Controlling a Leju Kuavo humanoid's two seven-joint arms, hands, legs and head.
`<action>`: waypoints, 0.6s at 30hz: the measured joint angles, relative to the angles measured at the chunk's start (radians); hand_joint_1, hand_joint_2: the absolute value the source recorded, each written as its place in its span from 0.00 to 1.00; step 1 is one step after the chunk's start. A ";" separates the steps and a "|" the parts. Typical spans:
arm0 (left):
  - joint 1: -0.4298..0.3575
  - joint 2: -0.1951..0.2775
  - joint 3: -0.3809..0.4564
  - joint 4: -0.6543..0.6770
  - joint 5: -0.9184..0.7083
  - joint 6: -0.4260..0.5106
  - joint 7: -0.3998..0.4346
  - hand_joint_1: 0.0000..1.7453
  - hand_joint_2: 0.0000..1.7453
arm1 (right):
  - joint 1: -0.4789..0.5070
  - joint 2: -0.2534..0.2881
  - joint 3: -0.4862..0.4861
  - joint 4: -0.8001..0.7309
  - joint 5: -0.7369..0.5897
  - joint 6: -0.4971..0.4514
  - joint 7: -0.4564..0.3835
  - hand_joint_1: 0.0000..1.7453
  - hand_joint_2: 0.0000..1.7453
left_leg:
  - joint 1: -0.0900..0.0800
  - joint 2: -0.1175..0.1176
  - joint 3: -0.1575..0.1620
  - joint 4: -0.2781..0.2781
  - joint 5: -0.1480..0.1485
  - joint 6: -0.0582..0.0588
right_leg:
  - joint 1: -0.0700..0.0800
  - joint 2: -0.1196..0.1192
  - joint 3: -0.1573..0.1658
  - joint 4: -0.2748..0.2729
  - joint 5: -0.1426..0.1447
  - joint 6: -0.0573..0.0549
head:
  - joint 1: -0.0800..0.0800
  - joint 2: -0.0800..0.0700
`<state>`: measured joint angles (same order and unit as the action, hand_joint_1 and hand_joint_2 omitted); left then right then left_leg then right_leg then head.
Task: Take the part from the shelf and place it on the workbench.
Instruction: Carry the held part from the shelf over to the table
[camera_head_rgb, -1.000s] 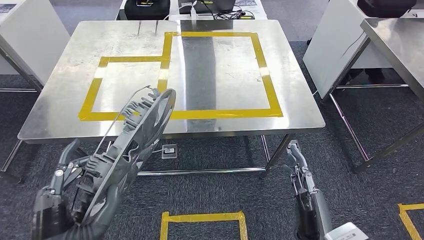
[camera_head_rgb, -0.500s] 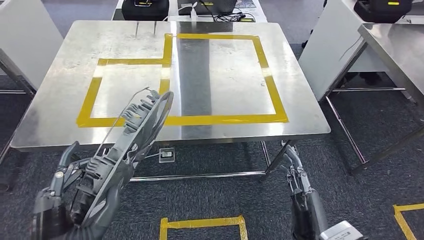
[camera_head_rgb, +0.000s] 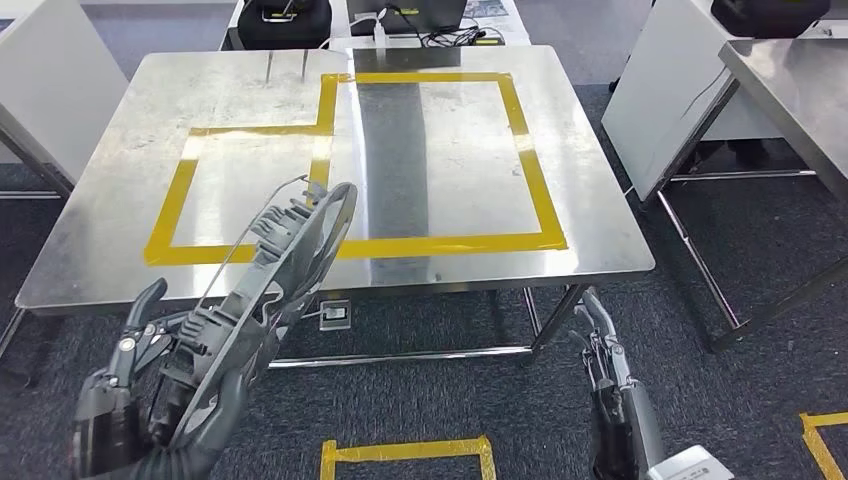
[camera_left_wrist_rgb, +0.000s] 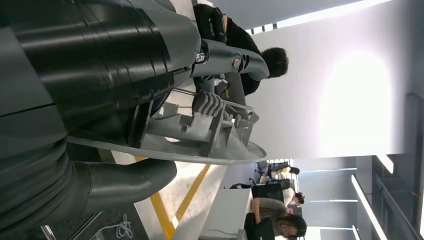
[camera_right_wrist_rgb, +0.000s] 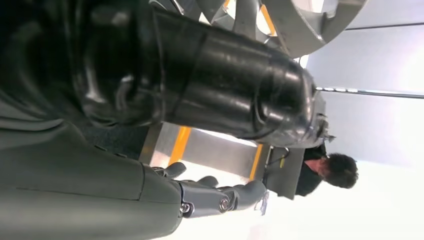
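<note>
The robot stands facing the workbench (camera_head_rgb: 120, 150), a steel-topped table marked out with yellow tape (camera_head_rgb: 440, 244), and its left hand (camera_head_rgb: 135, 385) is wrapped around the lower end of the part (camera_head_rgb: 275, 285), a grey moulded disc-like piece with ribs and a thin wire along one edge. The fingers are closed on it, so the part is off the shelf and carried low on the robot's left side, in front of the near edge of the table. It is held on edge, tilted, with its long axis running up and away from the hand toward the bench; its upper rim overlaps the near tape line in the head view, though I judge it is in the air and not touching the steel. The left wrist view shows the same ribbed part (camera_left_wrist_rgb: 200, 132) clamped under the thumb, with the taped tabletop beyond it. The right hand (camera_head_rgb: 600, 345) hangs down at the robot's right side beside the table leg (camera_head_rgb: 555, 312), holding nothing; its fingers look loosely extended and slightly apart. What matters for the coming move is that the bench lies straight ahead of and above the left hand, and the part already points that way, so the left arm is plainly the one to carry it forward and lay it flat inside the taped area; the right hand is well apart from it and seems to have no part to play.
</note>
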<state>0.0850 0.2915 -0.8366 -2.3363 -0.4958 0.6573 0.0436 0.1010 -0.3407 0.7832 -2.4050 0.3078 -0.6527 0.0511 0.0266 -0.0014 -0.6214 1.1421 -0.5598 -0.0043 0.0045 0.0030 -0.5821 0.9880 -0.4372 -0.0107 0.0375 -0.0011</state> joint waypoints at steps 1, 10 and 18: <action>0.000 0.000 0.000 0.000 0.000 0.000 0.000 1.00 1.00 | 0.000 0.000 0.000 0.001 0.000 0.000 0.000 0.00 0.00 | 0.000 0.000 -0.034 0.063 -0.025 -0.002 | 0.000 0.000 0.001 0.001 -0.002 -0.002 | -0.006 0.000; 0.000 0.000 -0.001 -0.002 0.000 0.000 -0.006 1.00 1.00 | -0.001 0.000 0.000 0.003 -0.004 0.001 -0.002 0.00 0.00 | -0.003 -0.003 0.033 -0.090 0.065 0.011 | 0.004 0.009 -0.007 0.046 -0.032 0.028 | -0.038 0.000; 0.001 0.000 -0.002 -0.003 -0.008 0.000 -0.006 1.00 1.00 | -0.001 0.000 0.000 0.002 -0.004 0.002 -0.003 0.00 0.00 | 0.002 -0.003 0.038 -0.095 0.069 0.034 | -0.012 0.005 -0.138 0.312 -0.150 0.062 | -0.004 0.000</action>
<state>0.0860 0.2911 -0.8381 -2.3393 -0.5036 0.6573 0.0378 0.1004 -0.3407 0.7832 -2.4027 0.3033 -0.6508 0.0483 0.0286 -0.0041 -0.5835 1.0474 -0.4906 0.0293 -0.0073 0.0077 -0.7203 1.3004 -0.5873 0.0518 0.0333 -0.0011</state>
